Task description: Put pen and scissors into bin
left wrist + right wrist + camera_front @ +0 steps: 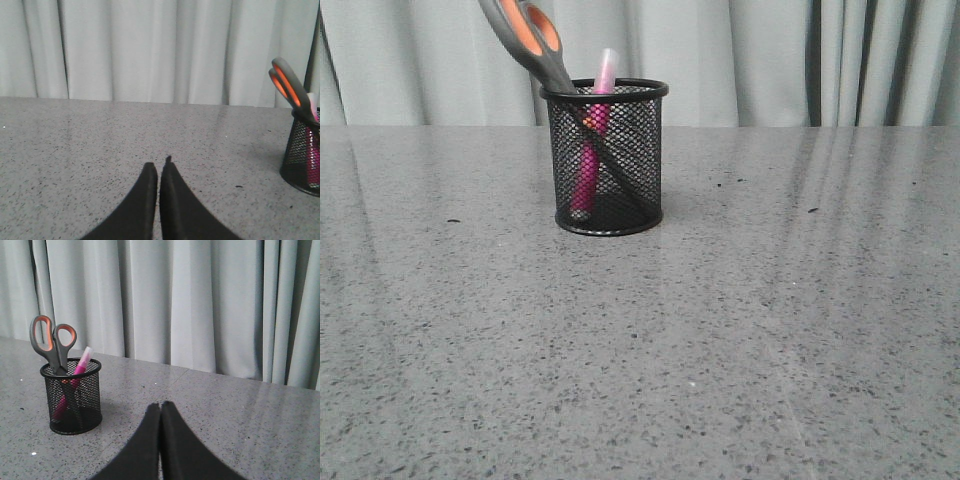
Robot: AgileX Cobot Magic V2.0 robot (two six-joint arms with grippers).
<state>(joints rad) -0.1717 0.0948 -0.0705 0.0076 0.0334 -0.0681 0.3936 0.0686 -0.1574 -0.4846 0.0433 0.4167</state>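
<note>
The black wire-mesh bin (608, 160) stands upright on the grey speckled table. The magenta pen (590, 165) stands inside it, its pale cap above the rim. The scissors (532, 38) stand in it too, blades down, with the orange-lined loops leaning out past the rim. The bin (303, 155) with the scissors (292, 90) shows at the edge of the left wrist view, and the bin (72, 396), scissors (52, 342) and pen (80, 365) show in the right wrist view. My left gripper (159, 164) is shut and empty, away from the bin. My right gripper (160, 404) is shut and empty, beside the bin and apart from it.
The grey speckled table (740, 330) runs back to pale pleated curtains (760, 60). No arm shows in the front view.
</note>
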